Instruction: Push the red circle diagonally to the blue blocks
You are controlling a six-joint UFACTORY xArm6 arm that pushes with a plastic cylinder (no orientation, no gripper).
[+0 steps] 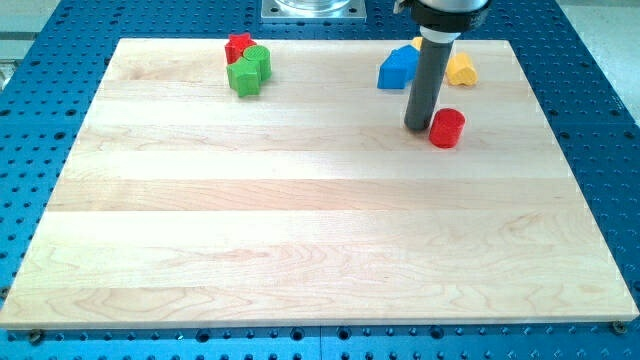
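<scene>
The red circle (446, 128) stands on the wooden board at the upper right. My tip (417, 126) rests on the board just left of it, touching or nearly touching its left side. A blue block (397, 68) lies above the tip, near the board's top edge. The rod hides part of the area to the blue block's right.
A yellow block (460, 69) lies right of the rod, above the red circle; a second yellow piece (416, 44) peeks out behind the blue block. At the upper left sit two green blocks (247, 70) with a red star-like block (238, 46) behind them. The wooden board (300, 220) lies on a blue perforated table.
</scene>
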